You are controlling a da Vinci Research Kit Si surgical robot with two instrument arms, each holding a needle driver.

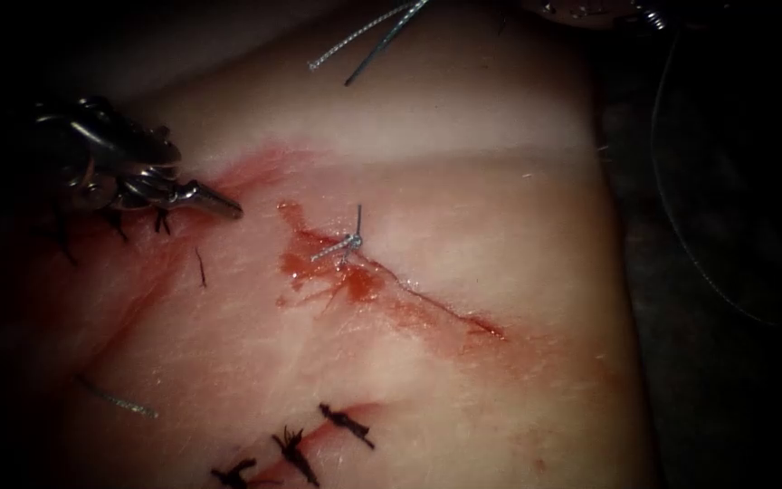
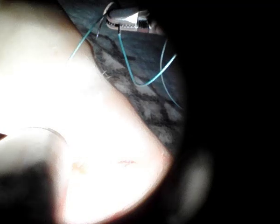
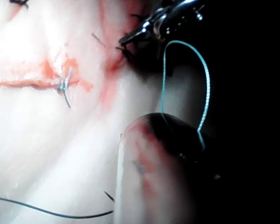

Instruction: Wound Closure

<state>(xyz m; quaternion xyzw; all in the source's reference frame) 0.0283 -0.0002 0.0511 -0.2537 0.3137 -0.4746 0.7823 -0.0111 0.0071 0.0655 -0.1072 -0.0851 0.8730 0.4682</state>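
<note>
left gripper (image 1: 219, 205) closed, beside tissue (image 1: 463, 380) edge

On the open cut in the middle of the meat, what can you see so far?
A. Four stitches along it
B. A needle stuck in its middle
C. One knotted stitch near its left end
C: a single knotted stitch with short cut ends sits near the left end of the cut in the tissue.

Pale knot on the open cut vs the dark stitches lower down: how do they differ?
The pale knot is single, in light thread, on the cut amid red fluid; the dark stitches are three, in black thread, on a separate line below. Both are tied, with cut tails. The left hand, left of the cut, holds nothing; thread hangs from the right hand.
</note>
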